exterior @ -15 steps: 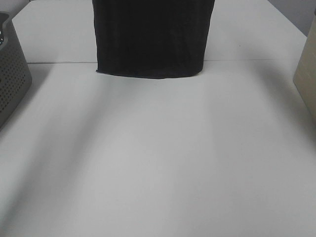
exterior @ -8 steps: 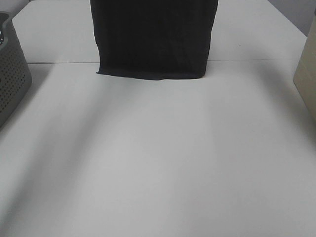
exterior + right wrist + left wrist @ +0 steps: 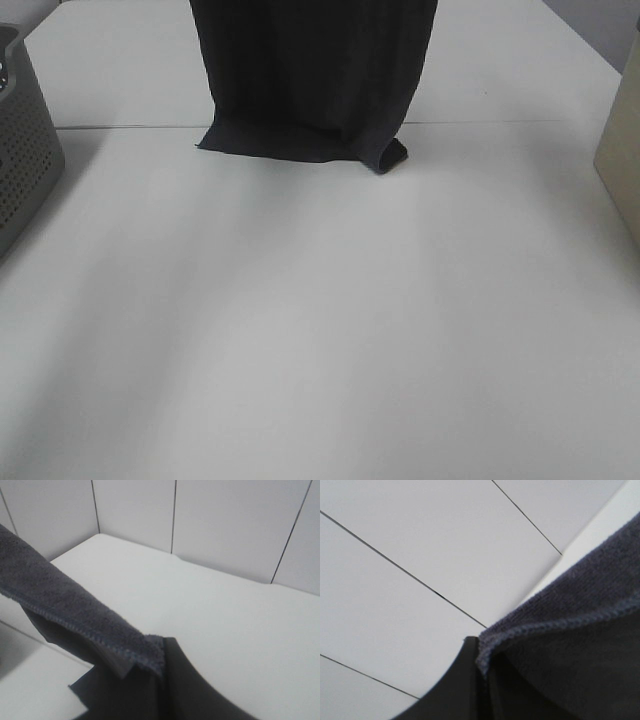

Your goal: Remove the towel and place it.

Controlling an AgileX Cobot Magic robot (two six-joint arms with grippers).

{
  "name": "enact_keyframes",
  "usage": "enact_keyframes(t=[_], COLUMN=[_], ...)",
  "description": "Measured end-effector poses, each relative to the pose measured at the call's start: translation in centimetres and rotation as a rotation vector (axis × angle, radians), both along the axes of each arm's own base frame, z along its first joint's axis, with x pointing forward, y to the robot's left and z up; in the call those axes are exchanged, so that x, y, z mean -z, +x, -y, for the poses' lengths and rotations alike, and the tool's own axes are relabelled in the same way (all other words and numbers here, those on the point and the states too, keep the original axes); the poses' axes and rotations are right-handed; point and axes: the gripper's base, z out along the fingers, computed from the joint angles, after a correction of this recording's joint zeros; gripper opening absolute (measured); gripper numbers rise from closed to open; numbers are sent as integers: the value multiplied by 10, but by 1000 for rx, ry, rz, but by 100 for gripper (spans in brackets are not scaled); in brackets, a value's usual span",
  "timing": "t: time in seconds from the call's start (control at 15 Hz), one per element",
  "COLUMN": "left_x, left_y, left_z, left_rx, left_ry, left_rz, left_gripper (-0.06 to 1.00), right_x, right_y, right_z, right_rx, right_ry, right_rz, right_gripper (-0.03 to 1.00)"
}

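The dark navy towel [image 3: 315,75] hangs down from above the top edge of the exterior high view. Its bottom hem rests on the white table [image 3: 320,330] at the far middle, and its right corner is curled under. Neither gripper shows in that view. In the left wrist view the left gripper [image 3: 480,652] is shut on a hemmed edge of the towel [image 3: 570,630]. In the right wrist view the right gripper [image 3: 160,655] is shut on another hemmed edge of the towel [image 3: 75,605].
A grey perforated basket [image 3: 25,150] stands at the table's left edge. A beige box-like object [image 3: 622,140] stands at the right edge. A seam line crosses the table behind the towel's hem. White tiled walls show in both wrist views.
The towel has come down. Its bottom hem, which hung straight just above the table, now lies on the table and bunches, with the right corner curling.
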Motion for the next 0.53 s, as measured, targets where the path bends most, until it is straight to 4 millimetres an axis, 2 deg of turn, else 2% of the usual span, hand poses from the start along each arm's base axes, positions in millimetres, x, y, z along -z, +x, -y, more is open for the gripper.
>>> enact_keyframes(t=[0.33,0.53], left_x=[-12,-37], left_y=[-58,-83], left_z=[-4,-9], left_rx=[-37,-44], left_ry=[19,-182], left_rz=[-381,-411], left_gripper=[0,0], right_x=[-18,-26], right_y=[-47,-79], right_z=[6,12], right_rx=[-78,-118], right_ry=[-34,-70], right_rz=[-209,-350], right_gripper=[1,1])
